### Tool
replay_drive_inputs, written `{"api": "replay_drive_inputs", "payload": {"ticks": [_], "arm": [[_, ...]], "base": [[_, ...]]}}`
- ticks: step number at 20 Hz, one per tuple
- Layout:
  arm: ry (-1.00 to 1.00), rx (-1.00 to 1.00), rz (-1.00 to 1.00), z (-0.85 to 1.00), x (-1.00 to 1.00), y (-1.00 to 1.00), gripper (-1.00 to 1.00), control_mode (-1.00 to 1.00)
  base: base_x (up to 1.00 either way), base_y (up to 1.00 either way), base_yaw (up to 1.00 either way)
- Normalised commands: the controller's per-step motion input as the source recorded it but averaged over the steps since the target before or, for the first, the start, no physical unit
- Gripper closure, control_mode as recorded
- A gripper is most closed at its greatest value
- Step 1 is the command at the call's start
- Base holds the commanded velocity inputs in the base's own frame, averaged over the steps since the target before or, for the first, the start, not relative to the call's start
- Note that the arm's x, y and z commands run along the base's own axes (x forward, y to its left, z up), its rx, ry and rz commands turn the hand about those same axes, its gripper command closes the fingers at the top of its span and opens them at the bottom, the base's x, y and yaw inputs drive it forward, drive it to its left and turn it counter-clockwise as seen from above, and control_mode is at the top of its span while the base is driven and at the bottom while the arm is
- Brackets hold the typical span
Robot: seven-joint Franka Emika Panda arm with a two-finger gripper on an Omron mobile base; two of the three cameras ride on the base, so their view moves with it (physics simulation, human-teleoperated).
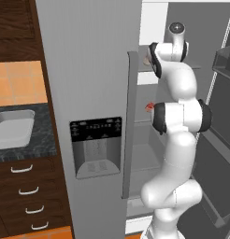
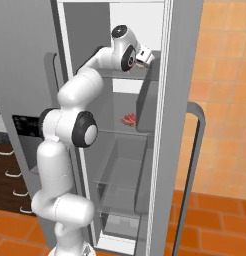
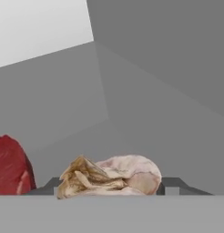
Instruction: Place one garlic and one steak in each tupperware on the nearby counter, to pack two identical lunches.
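- The garlic [image 3: 111, 176] sits on an upper fridge shelf [image 3: 132, 136], between the gripper [image 3: 109, 184] fingertips, which press its sides, likely ready for lifting
- A steak [image 3: 11, 166] lies just beside it
- No tupperware is in view

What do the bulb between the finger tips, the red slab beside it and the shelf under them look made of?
Garlic: dry papery skin, off-white to tan, crinkled and matte. Steak: raw red meat with faint grain and a pale fat edge. Fridge shelf: smooth, matte grey, probably plastic or coated metal; the render leaves it open.
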Motion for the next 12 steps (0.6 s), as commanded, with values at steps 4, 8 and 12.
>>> {"api": "replay_drive_inputs", "payload": {"ticks": [4, 8, 12], "arm": [[0.0, 0.0, 0.0, 0.26, -0.07, 0.0, 1.0, -1.0], [-0.06, 0.0, 0.03, 0.19, -0.35, 0.0, 1.0, -1.0], [-0.02, 0.0, 0.07, 0.25, -0.67, 0.08, 1.0, -1.0]], "base": [[0.0, 0.0, 0.0], [0.0, 0.0, 0.0], [0.0, 0.0, 0.0]]}}
